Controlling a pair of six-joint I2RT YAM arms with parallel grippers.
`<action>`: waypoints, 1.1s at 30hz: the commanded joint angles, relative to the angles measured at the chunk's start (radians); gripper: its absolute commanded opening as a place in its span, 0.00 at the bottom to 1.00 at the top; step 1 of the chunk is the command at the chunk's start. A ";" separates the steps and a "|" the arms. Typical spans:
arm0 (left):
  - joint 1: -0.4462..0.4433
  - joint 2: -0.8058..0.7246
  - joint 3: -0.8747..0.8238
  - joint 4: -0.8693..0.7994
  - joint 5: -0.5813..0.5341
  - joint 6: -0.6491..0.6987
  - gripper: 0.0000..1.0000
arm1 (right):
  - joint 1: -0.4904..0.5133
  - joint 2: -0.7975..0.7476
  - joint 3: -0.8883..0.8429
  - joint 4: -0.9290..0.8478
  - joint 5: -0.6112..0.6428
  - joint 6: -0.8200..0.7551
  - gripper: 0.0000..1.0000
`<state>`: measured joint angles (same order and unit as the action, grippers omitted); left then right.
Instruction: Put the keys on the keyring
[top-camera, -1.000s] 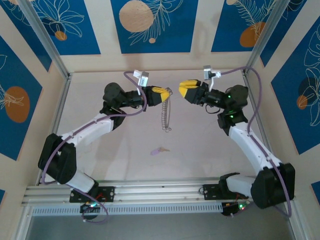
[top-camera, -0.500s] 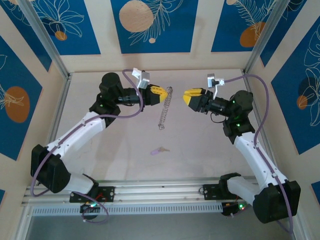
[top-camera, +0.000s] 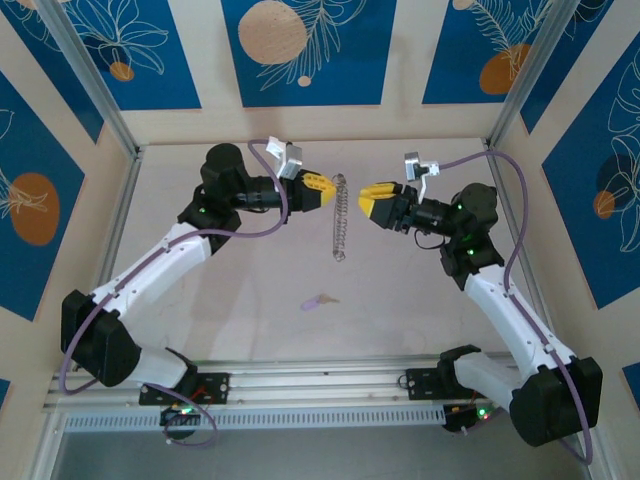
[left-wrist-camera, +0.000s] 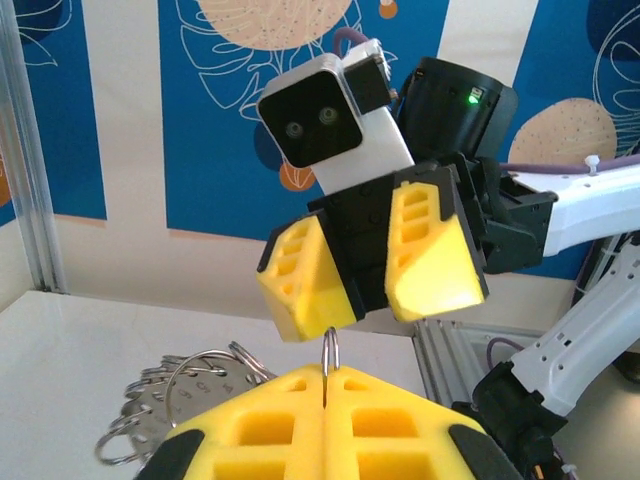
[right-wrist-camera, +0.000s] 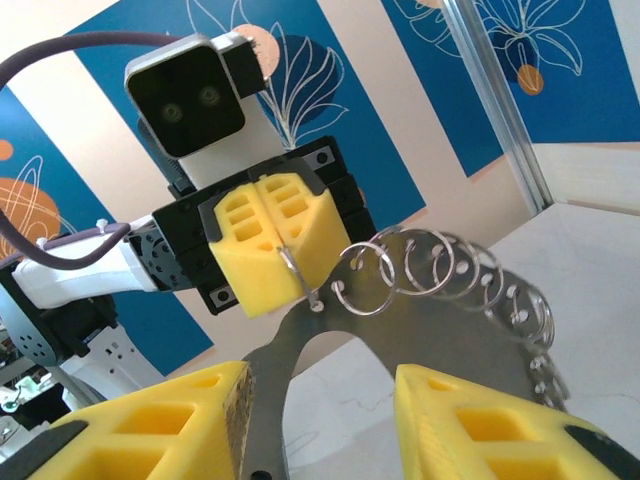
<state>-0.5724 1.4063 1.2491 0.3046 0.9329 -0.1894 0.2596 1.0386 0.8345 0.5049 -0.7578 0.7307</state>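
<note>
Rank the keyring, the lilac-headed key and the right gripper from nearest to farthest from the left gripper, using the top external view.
1. keyring: clamped at its top in the left gripper, hanging between the two grippers.
2. right gripper: open, facing across the ring.
3. lilac-headed key: lying flat, lower in the view.

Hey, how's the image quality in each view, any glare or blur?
Top external: even light, soft shadows, small lilac-headed key tiny but legible. Left wrist: one yellow finger of the right gripper glares. Right wrist: near yellow fingers soft; large grey metal hoop fringed with silver loops sharp.
</note>
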 joint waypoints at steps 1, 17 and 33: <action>-0.016 -0.022 -0.003 0.203 -0.065 -0.180 0.00 | 0.010 0.000 -0.012 0.016 0.032 -0.029 0.42; -0.046 -0.072 -0.002 0.260 -0.493 -0.558 0.00 | -0.008 -0.043 -0.075 -0.001 0.105 -0.031 0.37; -0.060 -0.072 0.011 0.336 -0.508 -0.606 0.00 | -0.021 -0.023 -0.098 0.028 0.115 -0.015 0.35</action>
<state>-0.6186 1.3647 1.2442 0.5549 0.4393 -0.7803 0.2459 1.0119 0.7494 0.5091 -0.6571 0.7204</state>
